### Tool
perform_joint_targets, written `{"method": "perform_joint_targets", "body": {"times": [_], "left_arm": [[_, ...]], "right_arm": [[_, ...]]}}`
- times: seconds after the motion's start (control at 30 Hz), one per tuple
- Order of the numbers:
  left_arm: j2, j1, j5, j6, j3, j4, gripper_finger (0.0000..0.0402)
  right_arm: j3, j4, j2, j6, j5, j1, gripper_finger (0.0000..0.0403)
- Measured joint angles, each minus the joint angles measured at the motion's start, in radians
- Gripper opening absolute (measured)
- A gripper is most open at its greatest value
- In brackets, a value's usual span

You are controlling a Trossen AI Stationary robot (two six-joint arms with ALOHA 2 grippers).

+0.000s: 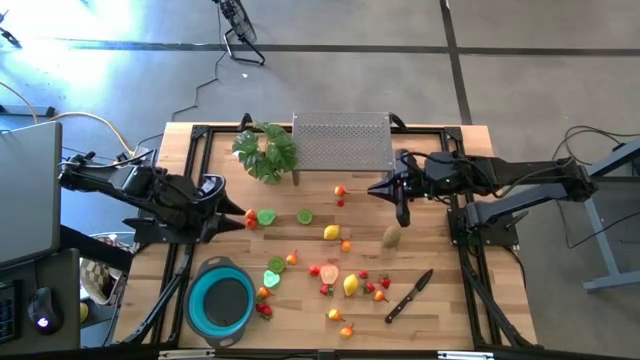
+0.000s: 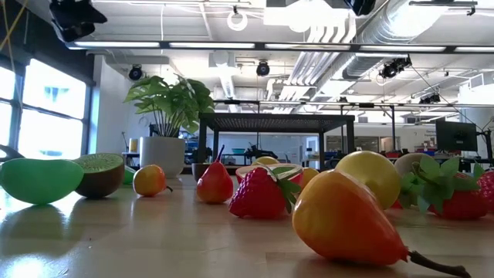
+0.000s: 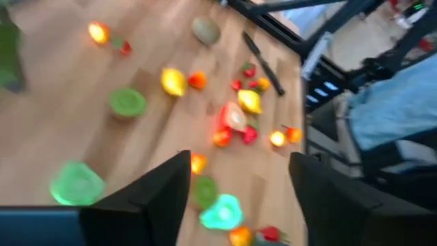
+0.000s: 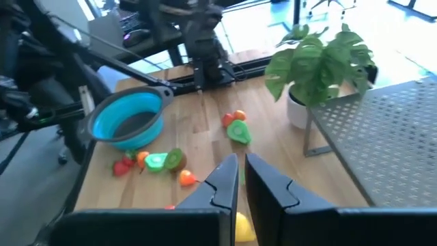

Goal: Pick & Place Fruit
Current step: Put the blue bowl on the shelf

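On the wooden tabletop [image 1: 440,310] the toy fruit [image 1: 331,232] lies scattered across the middle and near side; lemons, lime halves, strawberries and orange pieces in a loose spread; a brown kiwi [image 1: 391,237] sits toward the right side, apart from the cluster. Blue bowl [image 1: 222,301] stands at the near left corner, with no fruit visible inside from above; a few red and orange pieces lie just beside its rim. Black-handled knife [image 1: 409,296] lies diagonally at near right; leafy plant [image 1: 265,150] and a perforated metal rack [image 1: 341,142] sit at the far edge.

Left gripper [image 1: 243,214] reaches in from the left, hovering near a lime half [image 1: 266,216]; its fingers [image 3: 160,195] stand apart, nothing between them in the wrist view. Right gripper [image 1: 403,212] hangs over the right-centre of the tabletop, near the kiwi; its fingers [image 4: 222,181] are drawn together with only a narrow slit between, holding nothing visible.

Low view: an orange-red pear-shaped fruit [image 2: 343,218] fills the foreground; strawberry [image 2: 261,193] behind it.
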Motion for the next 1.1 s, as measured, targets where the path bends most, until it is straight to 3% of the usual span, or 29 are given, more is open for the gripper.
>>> {"method": "perform_joint_targets", "body": {"times": [0.3,0.6,0.9,1.1], "left_arm": [[-0.007,0.0,0.033,-0.03,0.0,-0.002,0.0271],[-0.007,0.0,0.033,-0.044,0.0,-0.003,0.0271],[-0.005,0.0,0.045,-0.233,0.009,-0.127,0.0271],[0.043,0.0,0.177,-0.429,0.01,-0.176,0.0271]], "right_arm": [[0.0,0.038,0.0,0.0,0.101,-0.001,0.002],[0.0,0.101,0.0,-0.002,0.101,-0.001,0.002],[0.0,0.112,0.0,-0.011,0.099,-0.001,0.002],[0.0,0.111,0.0,-0.011,0.099,-0.001,0.002]]}}
